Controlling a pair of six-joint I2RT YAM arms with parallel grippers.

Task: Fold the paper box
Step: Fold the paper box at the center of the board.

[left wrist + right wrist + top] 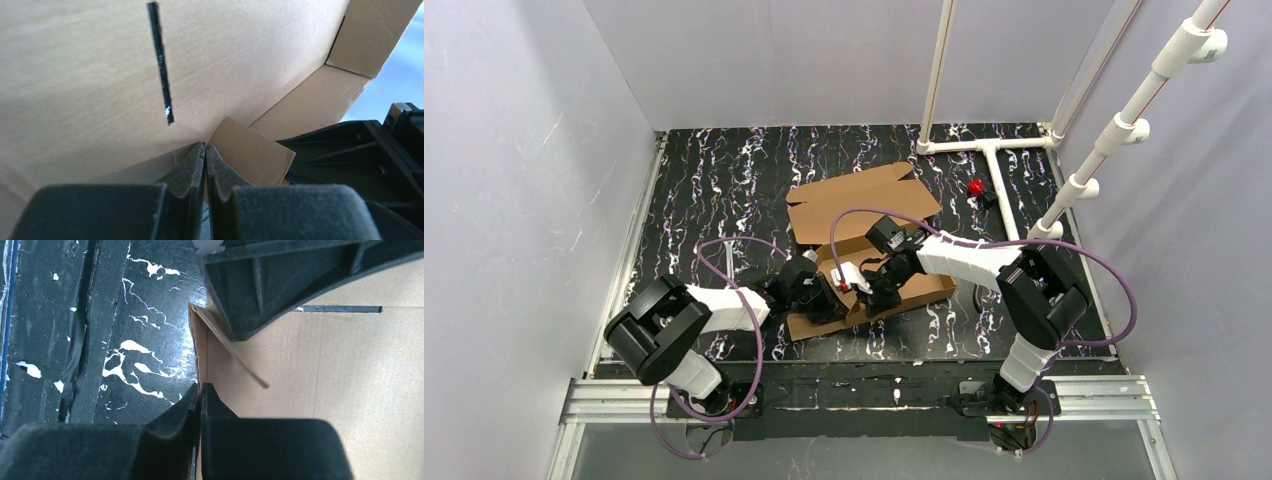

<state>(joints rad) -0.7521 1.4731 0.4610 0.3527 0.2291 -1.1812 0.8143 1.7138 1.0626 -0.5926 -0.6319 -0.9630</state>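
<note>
Black, white-veined bench (714, 180). The paper box (864, 200) lies mid-bench, half-formed, its wide flap lying back toward the far side and its near end between the two arms. Right tool (200, 388): jaws narrow, pinched on an upright box wall at its edge. Left tool (205, 150): jaws pressed together at an inside corner beside a small tab; can't tell whether card is caught. Small red object (975, 187) sits well apart, far right.

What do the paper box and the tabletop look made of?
The paper box: matte brown cardboard, likely corrugated, judging by its thick cut edge. The tabletop: black with white marbled streaks, faintly glossy; perhaps a printed laminate or mat, cannot tell which.
</note>
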